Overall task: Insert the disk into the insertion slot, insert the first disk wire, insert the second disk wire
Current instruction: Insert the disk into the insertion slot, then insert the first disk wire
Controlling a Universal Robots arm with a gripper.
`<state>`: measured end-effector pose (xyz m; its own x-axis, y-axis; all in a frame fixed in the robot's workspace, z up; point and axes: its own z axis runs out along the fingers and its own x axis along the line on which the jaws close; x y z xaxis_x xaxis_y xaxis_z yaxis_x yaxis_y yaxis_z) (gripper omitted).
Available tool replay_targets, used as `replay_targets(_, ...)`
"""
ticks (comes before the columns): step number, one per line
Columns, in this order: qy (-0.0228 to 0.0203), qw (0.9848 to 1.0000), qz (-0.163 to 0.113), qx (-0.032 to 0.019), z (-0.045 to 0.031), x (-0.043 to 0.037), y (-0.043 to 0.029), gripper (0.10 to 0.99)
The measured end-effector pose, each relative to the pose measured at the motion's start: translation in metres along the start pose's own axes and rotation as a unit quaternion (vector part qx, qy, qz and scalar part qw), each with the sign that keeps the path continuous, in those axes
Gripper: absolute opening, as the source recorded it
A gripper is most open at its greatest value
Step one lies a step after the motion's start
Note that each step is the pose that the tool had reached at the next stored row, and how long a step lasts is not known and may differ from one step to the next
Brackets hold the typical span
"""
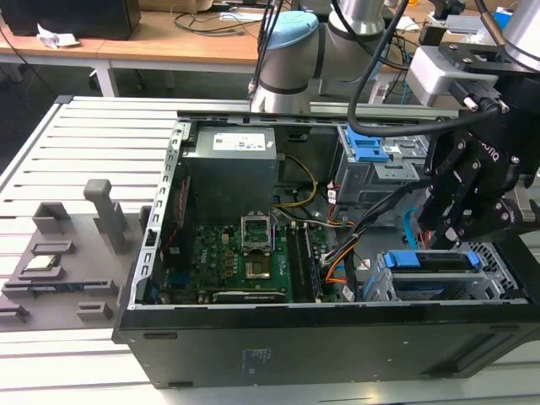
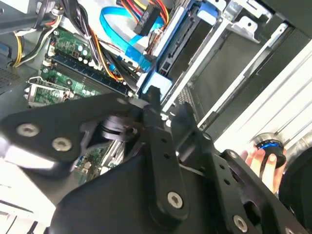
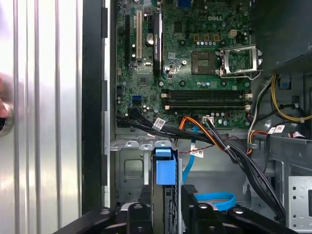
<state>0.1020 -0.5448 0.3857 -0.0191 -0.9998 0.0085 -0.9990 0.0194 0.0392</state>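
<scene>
The tool point(image 1: 462, 239) hangs just above the blue-framed disk point(image 1: 422, 260), which sits in the silver insertion slot point(image 1: 499, 272) at the exterior view's right of the open computer case point(image 1: 253, 354) (motherboard point(image 1: 245, 261) exposed) on the slatted bench point(image 1: 84, 160).

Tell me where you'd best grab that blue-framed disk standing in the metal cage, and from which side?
Pinch the disk across its narrow blue-framed upper edge, coming straight down through the open side of the case. It stands on edge in the insertion slot, whose metal walls flank its flat faces, so probably only that edge is free.
</scene>
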Motion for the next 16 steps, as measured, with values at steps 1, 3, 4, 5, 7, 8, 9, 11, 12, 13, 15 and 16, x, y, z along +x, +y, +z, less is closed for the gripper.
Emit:
replay_targets(1,0.0000,1.0000,0.000,0.0000,0.0000,0.0000,0.0000,0.298)
replay_targets(3,0.0001,1.0000,0.000,0.0000,0.0000,0.0000,0.0000,0.239)
replay_targets(4,0.0001,1.0000,0.000,0.0000,0.0000,0.0000,0.0000,0.118)
replay_targets(5,0.0001,1.0000,0.000,0.0000,0.0000,0.0000,0.0000,0.106)
replay_targets(7,0.0001,1.0000,0.000,0.0000,0.0000,0.0000,0.0000,0.106)
replay_targets(8,0.0001,1.0000,0.000,0.0000,0.0000,0.0000,0.0000,0.106)
replay_targets(9,0.0001,1.0000,0.000,0.0000,0.0000,0.0000,0.0000,0.106)
replay_targets(11,0.0001,1.0000,0.000,0.0000,0.0000,0.0000,0.0000,0.106)
replay_targets(12,0.0002,1.0000,0.000,0.0000,0.0000,0.0000,0.0000,0.106)
replay_targets(13,0.0002,1.0000,0.000,0.0000,0.0000,0.0000,0.0000,0.106)
replay_targets(15,0.0002,1.0000,0.000,0.0000,0.0000,0.0000,0.0000,0.106)
replay_targets(16,0.0002,1.0000,0.000,0.0000,-0.0001,0.0000,0.0000,0.106)
